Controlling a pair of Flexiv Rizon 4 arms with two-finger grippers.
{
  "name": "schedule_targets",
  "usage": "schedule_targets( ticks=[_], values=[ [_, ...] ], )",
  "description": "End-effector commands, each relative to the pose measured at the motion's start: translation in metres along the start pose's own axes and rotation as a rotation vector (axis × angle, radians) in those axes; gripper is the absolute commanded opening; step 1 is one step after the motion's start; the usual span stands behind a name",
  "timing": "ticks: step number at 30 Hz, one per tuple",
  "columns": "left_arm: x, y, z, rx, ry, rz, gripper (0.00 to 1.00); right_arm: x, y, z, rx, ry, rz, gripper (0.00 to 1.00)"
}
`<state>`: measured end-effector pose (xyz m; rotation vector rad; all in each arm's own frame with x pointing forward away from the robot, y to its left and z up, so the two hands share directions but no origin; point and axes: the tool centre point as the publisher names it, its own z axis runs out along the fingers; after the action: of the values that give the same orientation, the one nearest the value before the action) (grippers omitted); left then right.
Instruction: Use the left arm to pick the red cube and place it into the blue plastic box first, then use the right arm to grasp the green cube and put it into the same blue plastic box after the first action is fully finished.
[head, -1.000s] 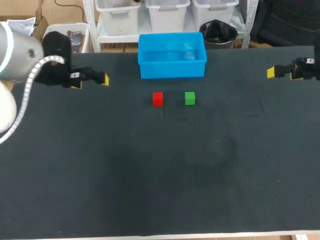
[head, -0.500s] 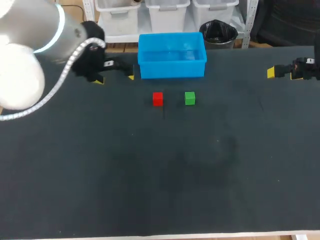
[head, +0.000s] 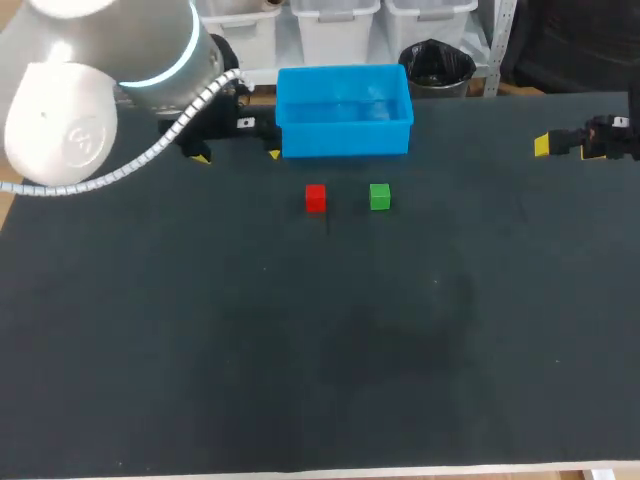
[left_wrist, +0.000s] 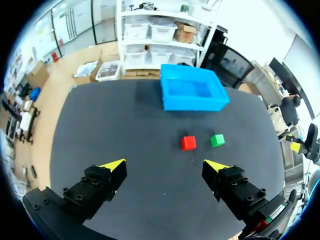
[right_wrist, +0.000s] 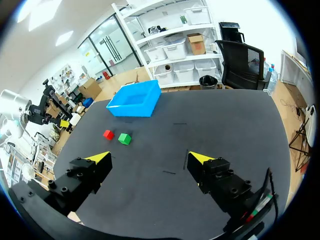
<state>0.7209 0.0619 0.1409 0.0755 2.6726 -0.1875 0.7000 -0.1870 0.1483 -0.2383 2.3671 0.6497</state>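
A red cube (head: 315, 197) and a green cube (head: 379, 196) sit side by side on the black table, just in front of the blue plastic box (head: 345, 138). My left gripper (head: 238, 156) hovers open at the box's left side, behind and left of the red cube. From the left wrist, the red cube (left_wrist: 188, 143) and green cube (left_wrist: 217, 140) lie ahead of the open gripper (left_wrist: 165, 166), with the box (left_wrist: 195, 105) beyond them. My right gripper (head: 545, 146) stays at the far right, open (right_wrist: 150, 158), with the cubes (right_wrist: 108, 134) (right_wrist: 124, 138) and the box (right_wrist: 130, 111) far off to its left.
The black tabletop (head: 320, 340) stretches from the cubes to the front edge (head: 320, 470). A thin dark line (head: 326, 228) marks the mat just in front of the red cube.
My left arm has swung right and toward the back, bringing its gripper from the far left up beside the blue box. The right arm and both cubes have stayed put.
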Motion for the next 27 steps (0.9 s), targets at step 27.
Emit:
schedule_targets(
  ticks=[27],
  values=[
    [-0.029, -0.057, 0.042, -0.142, 0.213, -0.023, 1.0, 0.0, 0.001, 0.0, 0.003, 0.001, 0.001, 1.0]
  ],
)
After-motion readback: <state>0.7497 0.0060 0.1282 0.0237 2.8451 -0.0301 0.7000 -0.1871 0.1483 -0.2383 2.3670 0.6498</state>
